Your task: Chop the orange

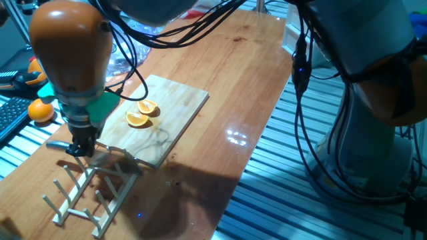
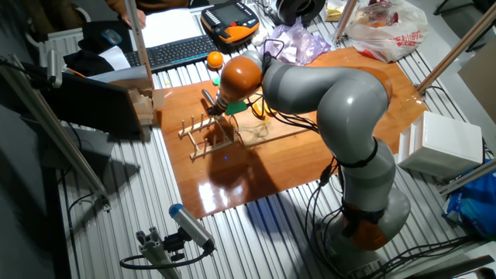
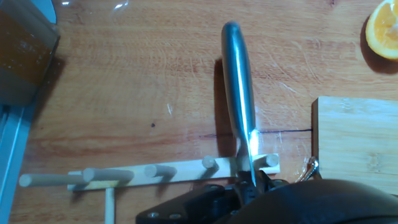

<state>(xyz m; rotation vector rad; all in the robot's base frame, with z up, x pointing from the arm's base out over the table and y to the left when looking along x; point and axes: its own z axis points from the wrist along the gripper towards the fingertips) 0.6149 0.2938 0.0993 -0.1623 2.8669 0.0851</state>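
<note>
Two orange pieces (image 1: pixel 148 107) (image 1: pixel 138 120) lie cut face up on the bamboo cutting board (image 1: pixel 177 110). One piece also shows at the top right edge of the hand view (image 3: pixel 382 34). My gripper (image 1: pixel 81 148) is left of the board, above the wooden peg rack (image 1: pixel 93 193), and well apart from the pieces. It is shut on a knife (image 3: pixel 239 93), whose steel handle reaches out flat above the table past the rack's bar (image 3: pixel 155 174). In the other fixed view the gripper (image 2: pixel 211 105) is at the rack's far end.
A whole orange (image 1: pixel 41 110) sits off the table's left edge near a keyboard (image 2: pixel 167 53). The cutting board's corner (image 3: pixel 354 137) shows right of the knife's handle. A cardboard box (image 2: pixel 143 108) stands at the table's corner. Cables hang behind the arm.
</note>
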